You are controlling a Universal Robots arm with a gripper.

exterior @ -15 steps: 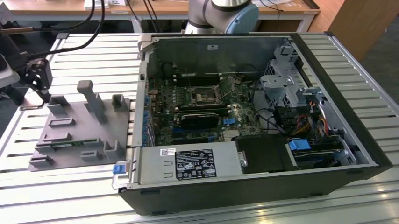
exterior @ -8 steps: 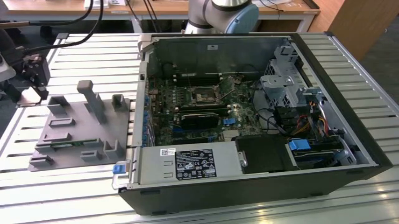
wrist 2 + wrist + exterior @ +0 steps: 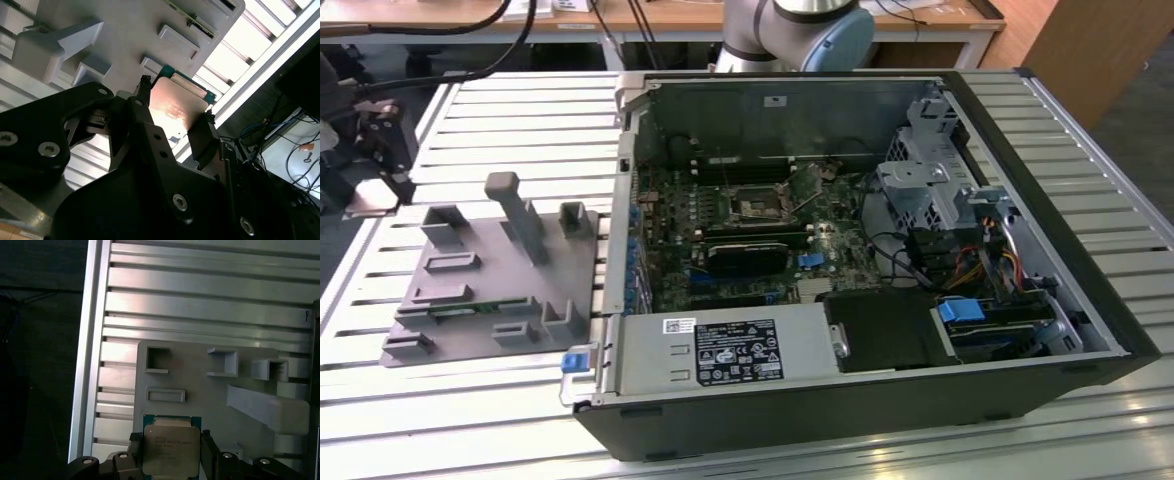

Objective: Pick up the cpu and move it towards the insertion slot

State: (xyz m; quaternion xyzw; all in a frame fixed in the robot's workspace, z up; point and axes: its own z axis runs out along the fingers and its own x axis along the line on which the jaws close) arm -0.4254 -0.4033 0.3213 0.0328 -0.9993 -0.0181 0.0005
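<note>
Two gripper point(image 3: 175, 100) fingers point(image 3: 199, 137) pinch the cpu point(image 3: 170, 450) by its edges, prob. well up and off to one side of the grey fixture point(image 3: 474, 300). Pick looks done; insertion slot point(image 3: 758, 207) lies well apart from fixture, so the carry needs clearance over the case wall point(image 3: 627, 130).

Print on the cpu point(image 3: 171, 450) and the power supply's label point(image 3: 736, 352) is too small to read.

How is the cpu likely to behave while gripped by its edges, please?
The cpu is a thin flat plate, so probably stiff and light. Its glossy metal top suggests slippery faces. The gripper clamps only its edges, so it might twist if knocked.
</note>
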